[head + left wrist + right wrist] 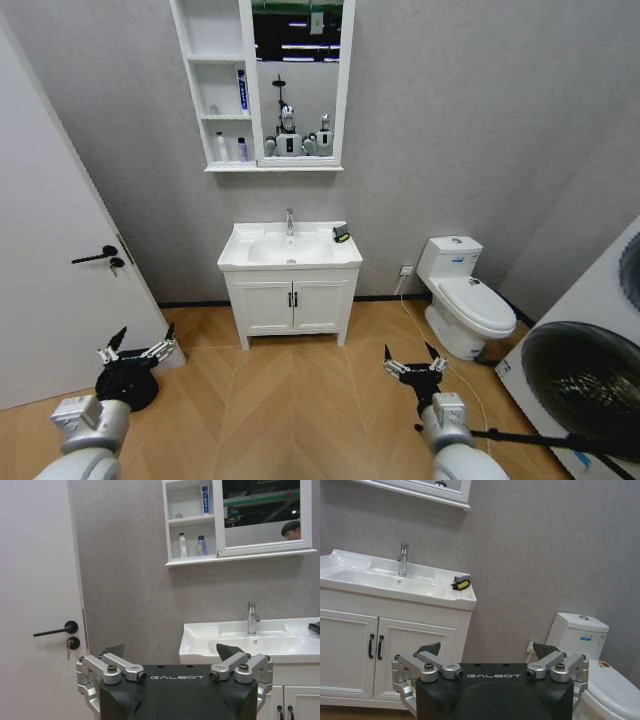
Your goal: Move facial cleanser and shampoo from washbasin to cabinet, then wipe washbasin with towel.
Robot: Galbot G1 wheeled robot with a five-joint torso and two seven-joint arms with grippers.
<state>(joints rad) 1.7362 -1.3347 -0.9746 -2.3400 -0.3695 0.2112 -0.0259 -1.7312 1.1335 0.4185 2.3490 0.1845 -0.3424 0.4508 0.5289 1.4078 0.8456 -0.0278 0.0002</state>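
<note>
A white wall-hung cabinet (pixel 222 90) with a mirror panel hangs on the far wall above the white rectangular ceramic washbasin (pixel 290 248). The slim white facial cleanser bottle (pixel 221 148) and small purple shampoo bottle (pixel 242 150) stand side by side on its lowest shelf (bottom compartment). A small black-and-yellow towel (pixel 342 234) lies at the basin's right rim. Near the camera, left gripper (pixel 137 351) and right gripper (pixel 412 365) hover spread apart, grasping nothing.
</note>
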